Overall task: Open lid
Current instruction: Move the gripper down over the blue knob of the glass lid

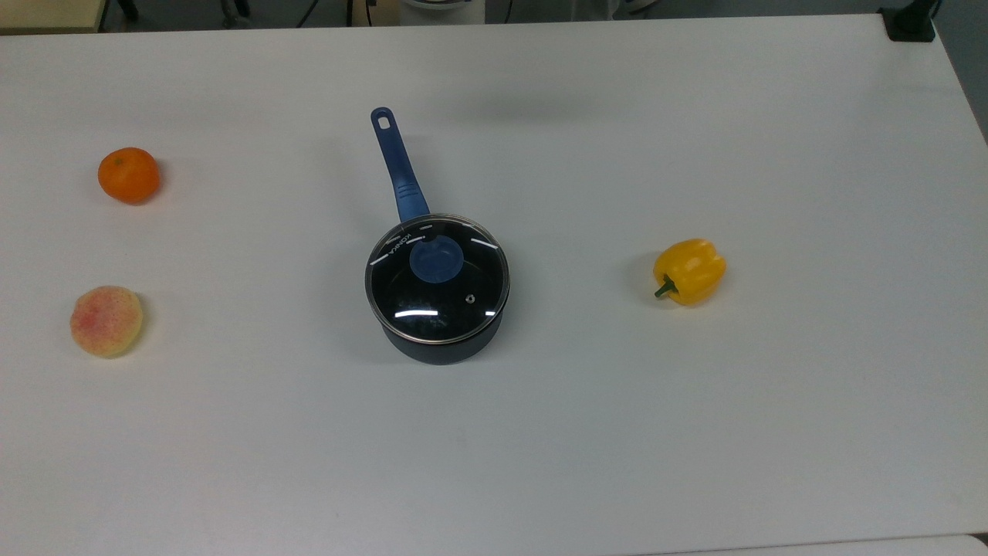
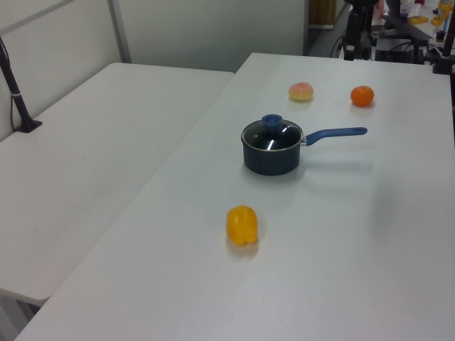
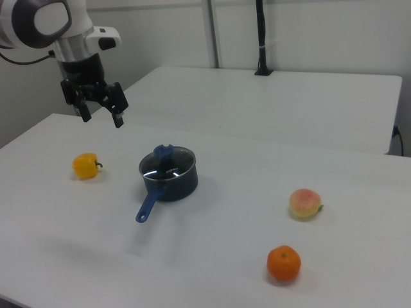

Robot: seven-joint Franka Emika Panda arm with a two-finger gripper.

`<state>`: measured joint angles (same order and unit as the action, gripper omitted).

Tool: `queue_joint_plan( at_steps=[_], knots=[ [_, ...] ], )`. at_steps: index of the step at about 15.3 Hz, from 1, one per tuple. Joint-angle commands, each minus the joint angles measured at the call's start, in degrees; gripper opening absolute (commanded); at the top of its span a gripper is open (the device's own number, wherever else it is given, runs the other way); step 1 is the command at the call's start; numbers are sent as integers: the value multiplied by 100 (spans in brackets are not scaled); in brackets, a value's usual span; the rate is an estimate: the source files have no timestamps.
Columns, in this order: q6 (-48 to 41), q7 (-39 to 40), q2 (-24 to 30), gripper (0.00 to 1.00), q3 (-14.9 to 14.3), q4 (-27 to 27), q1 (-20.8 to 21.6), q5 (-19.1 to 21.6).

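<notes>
Still closed — lid (image 1: 437, 279) on saucepan (image 1: 440, 344) | rim print "KONKA" | fingers (image 3: 118, 119) spread wide

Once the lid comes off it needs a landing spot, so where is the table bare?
Widest bare patch: right of the yellow pepper, and the whole near strip of the table in the top view. Tighter: the top view's left, by the orange and peach. The lid still sits on the pan; the hand hangs open above.

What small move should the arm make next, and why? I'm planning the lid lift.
Probably bring the open gripper over and down toward the lid's blue knob: the lid sits closed on the saucepan, and the gripper hangs high, apart from it.
</notes>
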<state>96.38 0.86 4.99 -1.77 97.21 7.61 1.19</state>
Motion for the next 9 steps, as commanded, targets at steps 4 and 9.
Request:
queue_joint_plan(
  at_steps=[4,9],
  knots=[
    [126,116,81,100,-60,114,47,13],
    [91,108,99,100,-60,114,47,4]
  ],
)
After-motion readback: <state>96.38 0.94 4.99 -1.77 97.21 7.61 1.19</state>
